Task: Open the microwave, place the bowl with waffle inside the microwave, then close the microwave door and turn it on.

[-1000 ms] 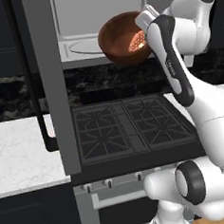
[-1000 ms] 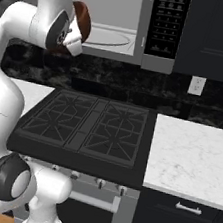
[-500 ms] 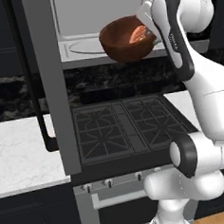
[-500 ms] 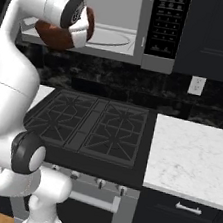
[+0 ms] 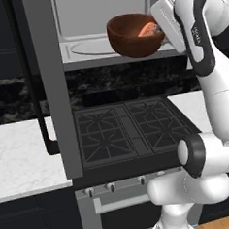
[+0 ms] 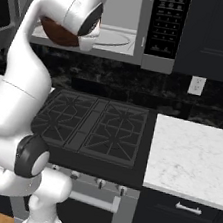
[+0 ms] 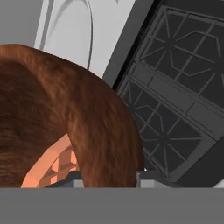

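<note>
Kitchen with black stove (image 5: 132,129), white marble counters (image 6: 193,153), open microwave (image 5: 104,20), pincer (image 7: 109,177) pinching bowl (image 5: 132,34).

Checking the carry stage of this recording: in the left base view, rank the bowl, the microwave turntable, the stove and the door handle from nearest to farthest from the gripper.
1. Bowl, held in the gripper by its rim.
2. Turntable, just behind and left of the bowl, inside the microwave.
3. Stove, below.
4. Door handle, far left on the open door.

Even, soft rendered light with faint shadows, no glare, and the near bowl (image 7: 65,131) wall looks slightly blurred.
</note>
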